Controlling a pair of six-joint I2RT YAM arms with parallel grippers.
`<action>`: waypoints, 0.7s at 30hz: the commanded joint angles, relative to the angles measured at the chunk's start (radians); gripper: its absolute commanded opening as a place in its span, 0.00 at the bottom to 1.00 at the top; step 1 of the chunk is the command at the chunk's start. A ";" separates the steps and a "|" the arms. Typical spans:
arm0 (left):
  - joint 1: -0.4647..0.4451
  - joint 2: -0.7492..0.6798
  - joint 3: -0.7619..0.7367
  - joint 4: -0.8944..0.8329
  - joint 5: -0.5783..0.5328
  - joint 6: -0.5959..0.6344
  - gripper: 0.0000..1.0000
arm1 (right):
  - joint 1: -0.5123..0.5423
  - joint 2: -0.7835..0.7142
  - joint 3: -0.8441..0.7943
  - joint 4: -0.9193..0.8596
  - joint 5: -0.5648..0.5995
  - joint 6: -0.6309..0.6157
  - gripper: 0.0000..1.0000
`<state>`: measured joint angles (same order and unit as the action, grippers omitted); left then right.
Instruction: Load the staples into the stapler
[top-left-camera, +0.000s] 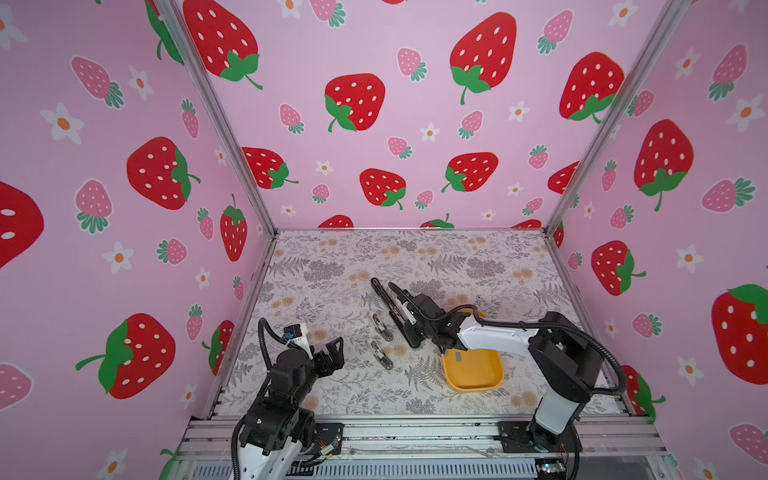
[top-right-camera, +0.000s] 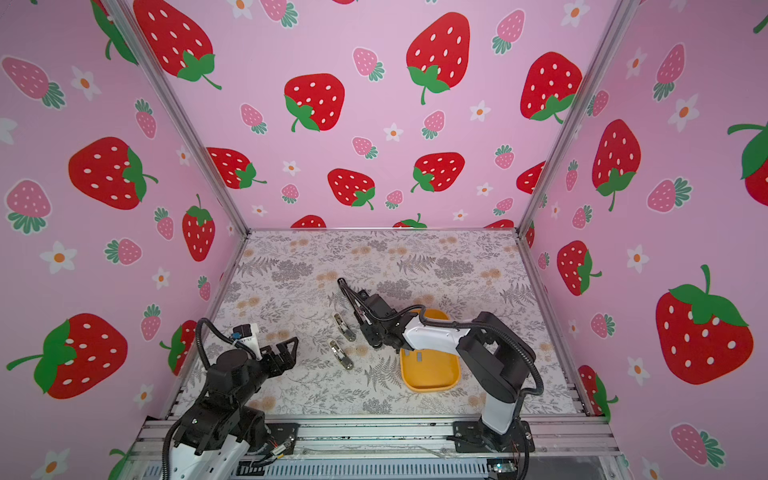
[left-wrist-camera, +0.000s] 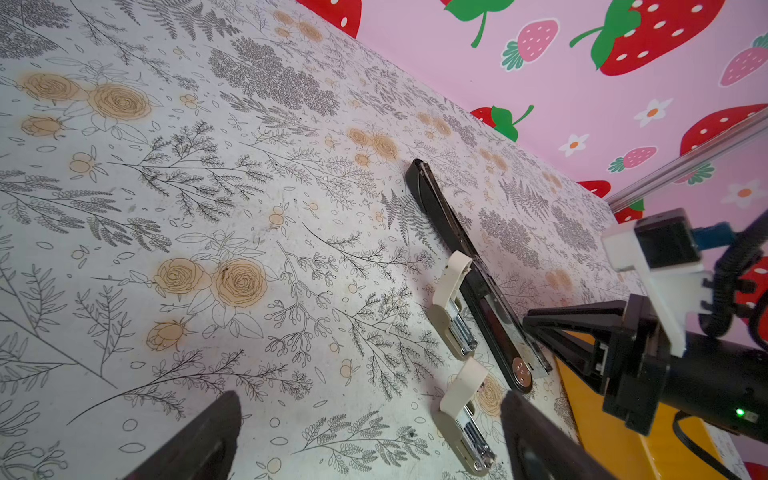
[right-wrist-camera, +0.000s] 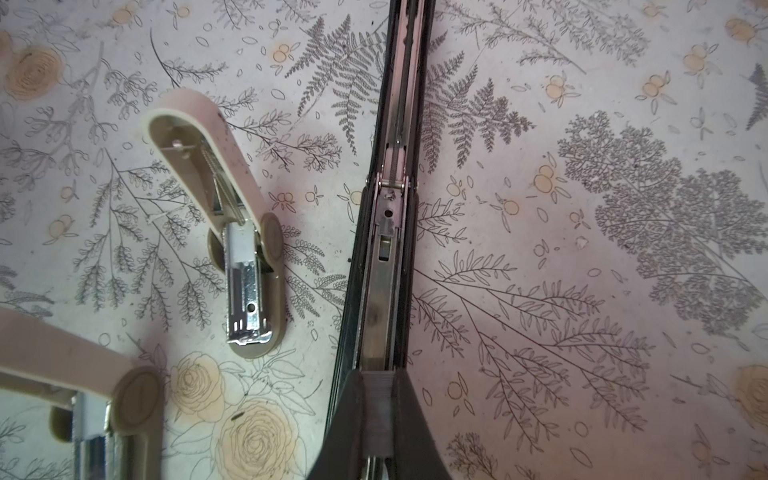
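The black stapler (top-left-camera: 384, 297) (top-right-camera: 350, 297) lies opened out flat on the floral mat. Its bare metal channel (right-wrist-camera: 386, 249) faces up and its far end (left-wrist-camera: 440, 212) points at the back wall. My right gripper (top-left-camera: 406, 330) (top-right-camera: 370, 330) (left-wrist-camera: 530, 326) (right-wrist-camera: 377, 374) hangs over the near end of that channel. It is shut on a short grey strip of staples (right-wrist-camera: 376, 399), lined up with the channel. Another grey strip of staples (top-left-camera: 458, 356) (top-right-camera: 419, 356) lies in the yellow tray. My left gripper (top-left-camera: 334, 351) (top-right-camera: 286, 351) (left-wrist-camera: 370, 403) stands open and empty, well left of the stapler.
Two small beige staplers (top-left-camera: 382, 328) (top-left-camera: 380, 353) lie open just left of the black one, also seen in the wrist views (left-wrist-camera: 451, 307) (right-wrist-camera: 245, 266). The yellow tray (top-left-camera: 494, 374) (top-right-camera: 453, 374) sits under my right arm. Pink strawberry walls close in three sides.
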<state>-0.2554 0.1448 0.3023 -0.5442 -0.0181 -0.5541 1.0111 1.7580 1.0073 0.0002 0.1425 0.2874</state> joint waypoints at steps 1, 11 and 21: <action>-0.004 -0.009 -0.011 -0.011 -0.011 -0.009 0.99 | 0.000 -0.038 0.022 -0.004 0.019 0.013 0.00; -0.003 -0.013 -0.011 -0.012 -0.011 -0.009 0.99 | 0.001 -0.003 0.017 0.080 -0.013 0.027 0.01; -0.004 -0.014 -0.010 -0.014 -0.010 -0.009 0.99 | -0.005 0.037 0.020 0.110 -0.025 0.024 0.01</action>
<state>-0.2554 0.1425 0.3023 -0.5442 -0.0181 -0.5541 1.0111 1.7760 1.0111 0.0860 0.1284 0.2993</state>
